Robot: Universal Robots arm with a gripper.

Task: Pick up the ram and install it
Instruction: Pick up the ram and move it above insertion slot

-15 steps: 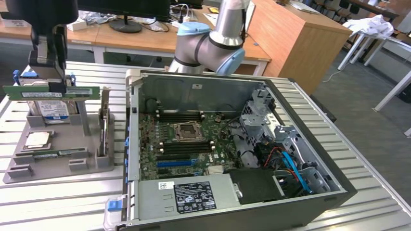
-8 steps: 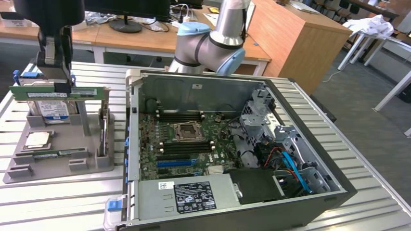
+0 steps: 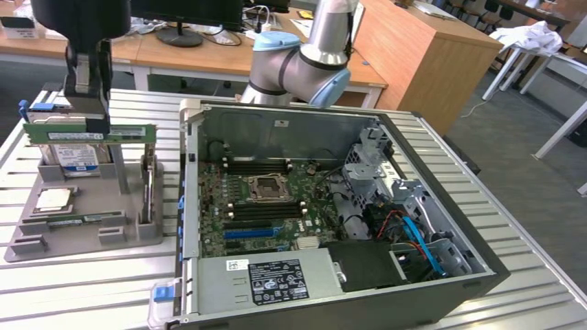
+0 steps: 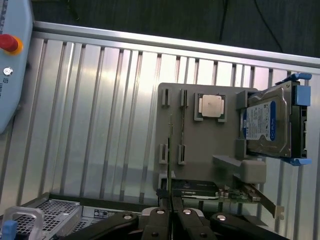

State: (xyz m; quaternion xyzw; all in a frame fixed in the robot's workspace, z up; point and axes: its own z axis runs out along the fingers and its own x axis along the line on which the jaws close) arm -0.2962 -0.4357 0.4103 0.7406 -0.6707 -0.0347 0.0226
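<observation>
Clearly two memory sticks show: the ram, which the end effector pinches between its pressed-together fingers, and a second stick lying in the grey tray. The ram hangs level on its long edge, raised above the tray and in front of the one hard drive with its blue label. The tray also carries one square silver processor and one upright expansion card. It sits near the desk's edge at the exterior view's left. The desk is ribbed bare aluminium. One open computer case takes up its middle and the exterior view's right, lying with its open side up. Inside are the green motherboard and, toward the near edge, a power supply. The case's pale side wall rises between the tray and the motherboard. The arm stands behind the case at the far edge. Beyond lie wooden office furniture, a monitor stand and a white cloth on a table. The wrist view shows a pale control unit with a red button beside the desk.
</observation>
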